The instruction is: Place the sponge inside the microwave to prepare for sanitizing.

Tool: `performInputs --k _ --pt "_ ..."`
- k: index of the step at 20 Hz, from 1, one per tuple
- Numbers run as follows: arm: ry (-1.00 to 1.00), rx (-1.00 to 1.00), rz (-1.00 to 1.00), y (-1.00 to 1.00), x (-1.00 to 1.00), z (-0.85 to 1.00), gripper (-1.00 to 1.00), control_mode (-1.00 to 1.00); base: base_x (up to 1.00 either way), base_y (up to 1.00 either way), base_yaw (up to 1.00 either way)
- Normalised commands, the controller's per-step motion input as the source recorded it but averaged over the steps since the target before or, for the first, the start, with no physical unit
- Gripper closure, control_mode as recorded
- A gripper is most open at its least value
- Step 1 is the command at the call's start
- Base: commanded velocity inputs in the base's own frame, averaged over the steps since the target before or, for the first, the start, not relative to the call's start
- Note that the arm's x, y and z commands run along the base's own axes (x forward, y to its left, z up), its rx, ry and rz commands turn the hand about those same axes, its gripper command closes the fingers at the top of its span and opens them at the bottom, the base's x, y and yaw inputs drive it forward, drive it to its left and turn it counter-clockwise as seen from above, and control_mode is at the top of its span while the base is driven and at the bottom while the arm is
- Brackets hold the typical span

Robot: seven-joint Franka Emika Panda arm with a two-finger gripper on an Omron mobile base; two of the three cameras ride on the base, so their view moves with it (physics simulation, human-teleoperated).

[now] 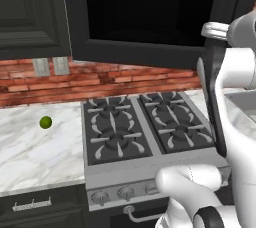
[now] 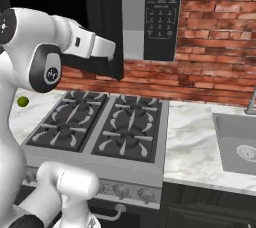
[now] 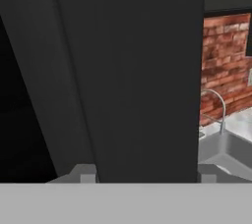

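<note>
Gripper (image 3: 142,176) open at microwave door (image 3: 133,70), stove (image 1: 135,127) below, door swung open

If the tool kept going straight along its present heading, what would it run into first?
Most likely the open microwave door: in the hand view its dark panel stands right ahead of the tool, very close, between its tips. Whether they already touch it I cannot tell. The sink lies off to the side.
</note>
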Motion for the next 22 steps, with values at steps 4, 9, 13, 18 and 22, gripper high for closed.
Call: performInputs --k 4,9,13,18,22 --pt "-0.03 -0.02 -0.04 0.62 -0.47 0.29 1.0 -1.0 0.0 0.0 0.0" --pt "-0.02 -0.04 -0.03 0.59 -0.57 0.38 1.0 -1.0 0.0 0.0 0.0" --pt "0.0 -0.05 -0.03 0.53 -0.5 0.28 1.0 -1.0 0.0 0.0 0.0" --pt "0.0 -0.05 -0.02 0.47 -0.34 0.12 1.0 -1.0 0.0 0.0 0.0" --pt "0.0 -0.09 -0.01 0.62 -0.11 0.01 1.0 -1.0 0.0 0.0 0.0"
